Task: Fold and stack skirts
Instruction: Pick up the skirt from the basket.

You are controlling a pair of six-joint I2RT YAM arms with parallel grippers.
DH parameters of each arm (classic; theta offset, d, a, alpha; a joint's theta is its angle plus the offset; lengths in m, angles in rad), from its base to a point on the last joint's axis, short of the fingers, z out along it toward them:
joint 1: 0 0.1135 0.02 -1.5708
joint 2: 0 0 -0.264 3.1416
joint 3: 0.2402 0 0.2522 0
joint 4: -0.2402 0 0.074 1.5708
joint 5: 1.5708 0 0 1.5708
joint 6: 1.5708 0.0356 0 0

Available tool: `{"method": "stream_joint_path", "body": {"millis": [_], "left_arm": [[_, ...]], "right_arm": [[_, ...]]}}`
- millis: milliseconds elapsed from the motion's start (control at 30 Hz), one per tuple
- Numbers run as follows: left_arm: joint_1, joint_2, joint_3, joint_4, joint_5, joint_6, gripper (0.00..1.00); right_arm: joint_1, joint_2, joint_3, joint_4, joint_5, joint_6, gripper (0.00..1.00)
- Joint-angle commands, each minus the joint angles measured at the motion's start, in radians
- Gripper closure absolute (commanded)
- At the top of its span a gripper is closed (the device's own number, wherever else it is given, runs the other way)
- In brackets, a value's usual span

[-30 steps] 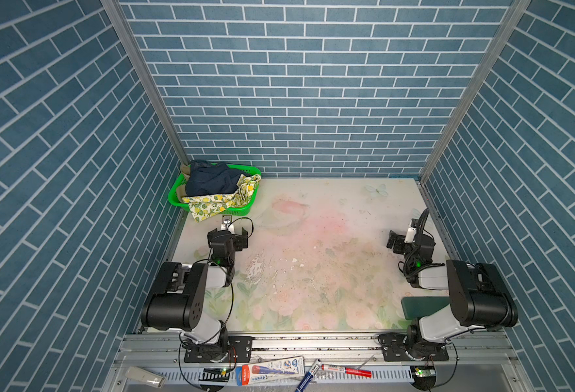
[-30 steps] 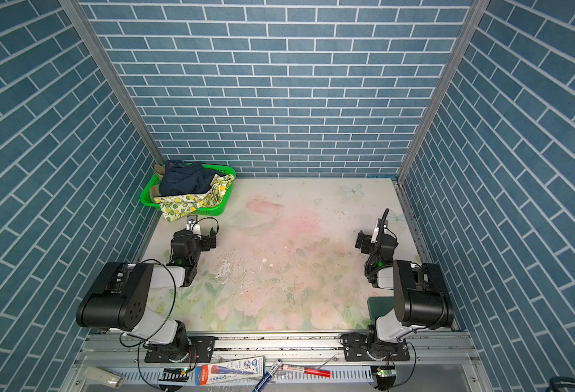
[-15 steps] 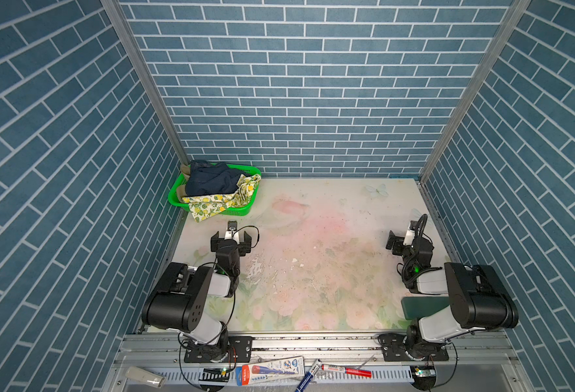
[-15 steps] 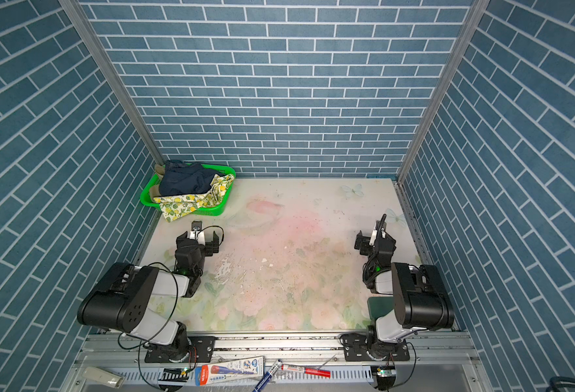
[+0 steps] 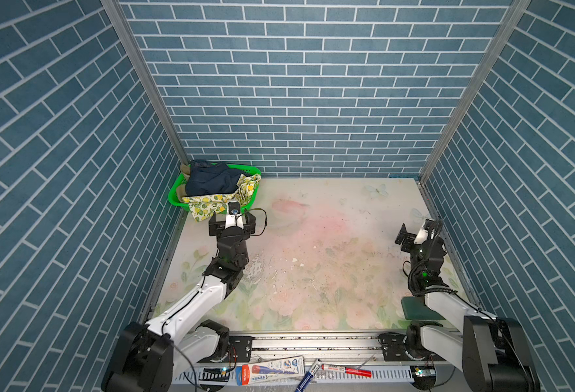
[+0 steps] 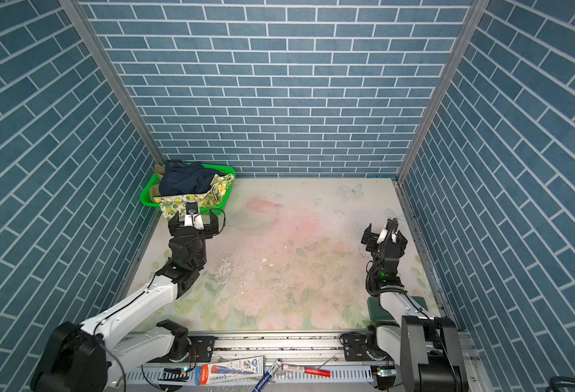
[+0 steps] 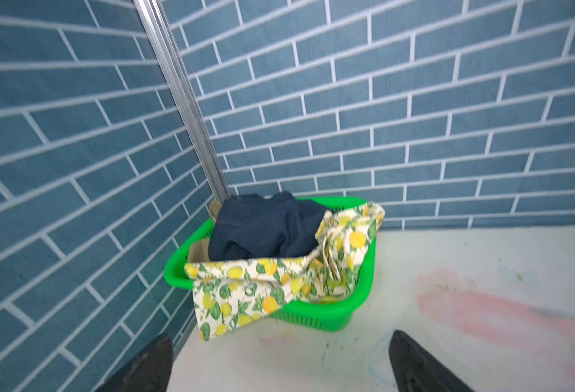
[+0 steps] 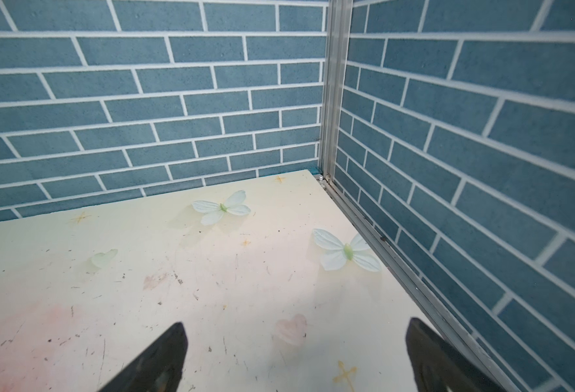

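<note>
1. All three skirts [image 6: 191,183] lie heaped in a green mesh basket [image 5: 174,196] in the far left corner of the surface [image 5: 330,244], where two brick walls meet.
2. The dark blue denim skirt [image 5: 211,181] lies crumpled on top of the heap.
3. The lemon-print skirt [image 5: 208,203] lies under it along the near and right rims. One flap hangs over the near rim down to the surface.
4. The khaki skirt [image 5: 185,168] shows only in small patches at the basket's far left corner and along its left side nearer the front. The denim hides the rest.
5. The left end effector [image 5: 232,222] hovers just on the near side of the basket, pointed at it. It is released, its fingers [image 7: 150,359] spread wide with nothing between them. In the left wrist view they stop short of the hanging flap and do not touch it.
6. The right end effector [image 5: 418,234] is at the right side of the surface, close to the right wall and well apart from the basket. It points toward the far right corner. It is released too, spread wide over bare surface printed with pale butterflies [image 8: 221,210].
</note>
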Motion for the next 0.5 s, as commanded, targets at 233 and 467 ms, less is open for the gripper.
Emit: {"method": "stream_joint_path", "body": {"millis": [233, 467], "left_arm": [[0.054, 0.086, 0.440, -0.783, 0.038, -0.319, 0.01], [0.286, 0.271, 0.666, -0.948, 0.355, -0.451, 0.03]], "right_arm": [[0.039, -0.122, 0.108, -0.329, -0.032, 0.076, 0.01], [0.134, -0.119, 0.172, -0.400, -0.078, 0.044, 0.06]]}}
